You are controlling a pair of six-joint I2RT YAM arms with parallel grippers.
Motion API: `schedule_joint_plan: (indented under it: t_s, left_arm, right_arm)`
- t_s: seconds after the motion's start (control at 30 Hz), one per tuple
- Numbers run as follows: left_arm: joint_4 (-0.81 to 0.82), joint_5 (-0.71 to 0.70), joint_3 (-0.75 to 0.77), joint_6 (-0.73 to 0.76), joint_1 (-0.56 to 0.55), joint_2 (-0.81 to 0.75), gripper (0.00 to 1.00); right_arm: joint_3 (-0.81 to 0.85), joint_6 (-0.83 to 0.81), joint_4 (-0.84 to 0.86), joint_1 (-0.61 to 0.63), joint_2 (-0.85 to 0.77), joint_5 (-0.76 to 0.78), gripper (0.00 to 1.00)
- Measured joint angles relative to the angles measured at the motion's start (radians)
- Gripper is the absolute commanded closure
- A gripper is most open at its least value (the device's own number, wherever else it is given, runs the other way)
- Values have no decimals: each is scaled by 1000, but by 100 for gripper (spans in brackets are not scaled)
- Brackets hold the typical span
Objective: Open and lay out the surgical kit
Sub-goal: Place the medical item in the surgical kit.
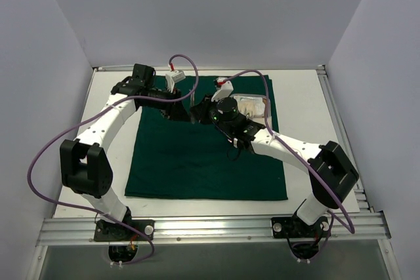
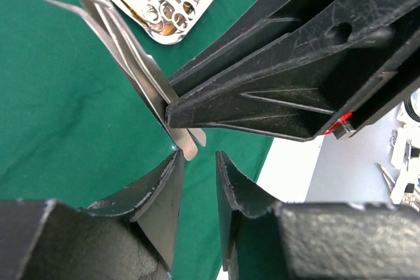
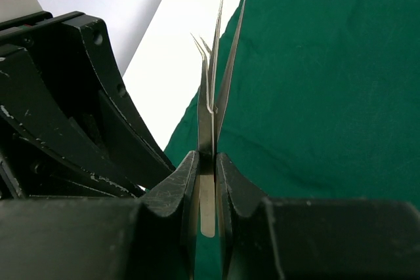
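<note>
The dark green drape (image 1: 197,162) lies spread flat on the table. A steel tray (image 1: 252,106) with instruments and white gauze sits at its far right corner; in the left wrist view the tray (image 2: 190,4) holds ringed scissors. My right gripper (image 3: 207,162) is shut on slim silver forceps (image 3: 213,90), more than one pair pressed together, tips pointing away above the drape (image 3: 328,83). My left gripper (image 2: 199,159) faces it, jaws apart, just below the butt ends of the forceps (image 2: 141,63). Nothing sits between its fingers. Both grippers meet over the drape's far middle (image 1: 193,109).
Bare white table (image 1: 308,96) surrounds the drape, inside grey walls. A metal rail (image 1: 210,227) runs along the near edge by the arm bases. Purple cables (image 1: 184,60) loop above both arms.
</note>
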Motion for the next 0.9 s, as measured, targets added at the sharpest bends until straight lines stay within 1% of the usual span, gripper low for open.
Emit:
schedule_joint_plan:
  t_s: [0.13,0.27,0.5,0.73,0.9]
  left_arm:
    - [1,-10,0,-1,-1,2,67]
    - [1,-13,0,1,-2,3,67]
    - [-1,-16,4,10,-2,5,65]
    - [-7,-29,24,30,1,28,59]
    - [-11,-31,33,35,5,34,61]
  right_arm:
    - [0,0,0,0,1,0,100]
    - [0,-2,-1,0,1,0,100]
    - [0,-9,-2,0,1,0,100]
    - [1,-15,-2,3,1,-2,100]
    - [1,-17,-2,3,1,-3,100]
